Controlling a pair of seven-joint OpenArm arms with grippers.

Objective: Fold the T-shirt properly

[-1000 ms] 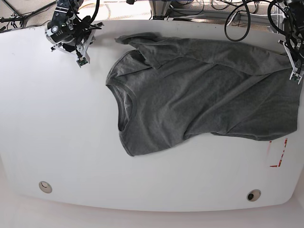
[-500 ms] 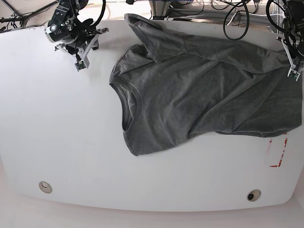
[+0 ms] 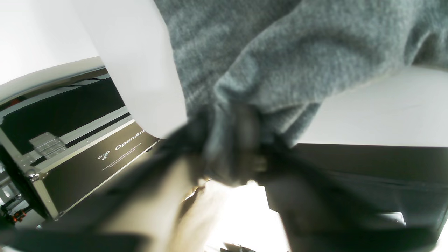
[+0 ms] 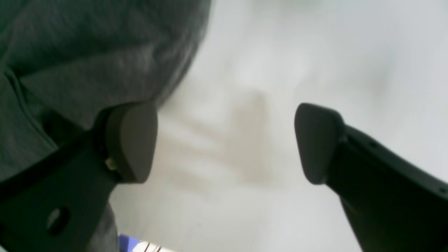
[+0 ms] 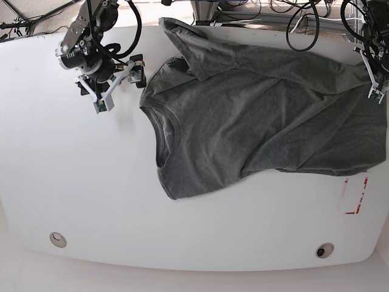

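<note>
The plain dark heather-grey knit T-shirt (image 5: 255, 125) lies spread but rumpled across the far right half of the white table (image 5: 79, 182), collar toward the table's middle, one sleeve folded over itself near the far edge and diagonal creases running through the body. The right end effector (image 4: 224, 140) stands released, its two dark pads wide apart over bare table with nothing between them, the shirt's edge just beside one pad. The left end effector (image 3: 234, 150) sits at the hem corner by the table's edge; grey cloth bunches right at its tips, still held between the barely open jaws. The likeliest trouble, as I judge it, is folding over a shirt that is not yet flat: the doubled sleeve and the creases would be locked into the fold. If the left side keeps holding cloth while the right reaches in again, an uneven pull could drag the hem off the table's edge or skew the shirt.
</note>
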